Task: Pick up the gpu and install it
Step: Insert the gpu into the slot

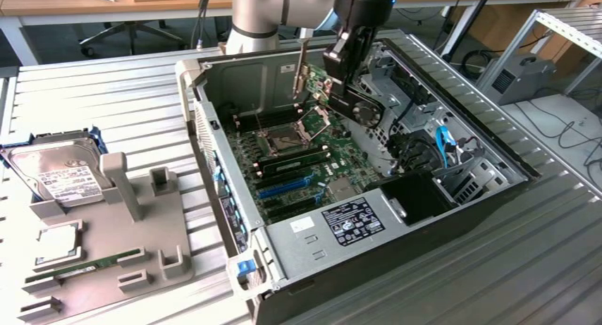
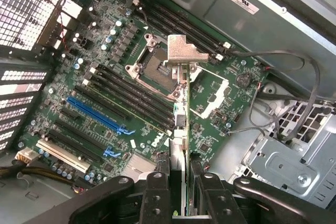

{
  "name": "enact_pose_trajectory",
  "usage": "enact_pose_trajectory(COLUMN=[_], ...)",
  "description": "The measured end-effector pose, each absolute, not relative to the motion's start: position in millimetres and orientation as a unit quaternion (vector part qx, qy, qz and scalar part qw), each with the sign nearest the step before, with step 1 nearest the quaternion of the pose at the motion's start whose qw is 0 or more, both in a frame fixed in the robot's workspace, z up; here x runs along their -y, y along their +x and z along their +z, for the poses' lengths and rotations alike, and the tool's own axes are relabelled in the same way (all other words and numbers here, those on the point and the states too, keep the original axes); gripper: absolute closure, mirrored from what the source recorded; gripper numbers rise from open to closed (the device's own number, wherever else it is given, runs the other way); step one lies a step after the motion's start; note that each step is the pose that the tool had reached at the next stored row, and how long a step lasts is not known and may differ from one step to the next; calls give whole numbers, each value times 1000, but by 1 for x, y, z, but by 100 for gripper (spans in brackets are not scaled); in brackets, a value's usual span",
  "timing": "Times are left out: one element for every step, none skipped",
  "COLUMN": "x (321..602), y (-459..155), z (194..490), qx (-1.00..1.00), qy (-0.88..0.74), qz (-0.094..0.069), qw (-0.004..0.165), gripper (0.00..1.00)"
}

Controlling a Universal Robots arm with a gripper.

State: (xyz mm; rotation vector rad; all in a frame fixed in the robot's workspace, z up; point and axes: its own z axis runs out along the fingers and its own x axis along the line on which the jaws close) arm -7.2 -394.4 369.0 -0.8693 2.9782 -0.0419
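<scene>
We judge the pick-up done and the install not yet done. The hand (image 2: 181,195) is clamped on the gpu (image 2: 181,124), one black finger pressed to each flat face of the card. The card hangs on edge above the open case (image 1: 470,138), over the motherboard (image 1: 292,156) lying on the case floor. It touches no slot. In the wrist view the long blue slot (image 2: 97,115) and the black slots beside it stand empty, so seating the card is all that is left.

The gpu is a thin, stiff board, dark with a green edge. At the end away from the hand it carries a bent silvery bracket (image 2: 184,51) of matte sheet metal. In the exterior view a round fan shows on the card's face. The motherboard is green and crowded with small cylinders, and it has a square metal socket frame (image 2: 153,66). The case walls are dull grey steel, one of them perforated.

Outside the case, on the ribbed metal desk (image 1: 113,92), a grey moulded holder (image 1: 123,219) keeps a silver hard drive (image 1: 61,177) and a slim green memory stick (image 1: 84,265).
</scene>
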Motion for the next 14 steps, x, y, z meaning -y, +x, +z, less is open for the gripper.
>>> enact_pose_trajectory(x=[394,394,394,394,394,394,394,394,394,394,394,394,394,394], y=[-7,-7,-7,-7,-7,-7,-7,-7,-7,-7,-7,-7,-7,-7], z=[369,369,369,369,369,369,369,369,369,369,369,369,369,369], qx=[-959,-958,-957,-956,-955,-955,-954,-954,-953,-952,-951,-950,-950,-949], qy=[-282,-286,-289,-291,-294,-296,-298,-299,-301,-304,-307,-310,-312,-315], qz=[-13,-13,-13,-13,-13,-13,-13,-13,-13,-13,-13,-13,-13,-13], qw=[19,19,20,20,20,20,20,20,20,20,20,20,20,20], gripper=[74,74,74,74,74,74,74,74,74,74,74,74,74,74])
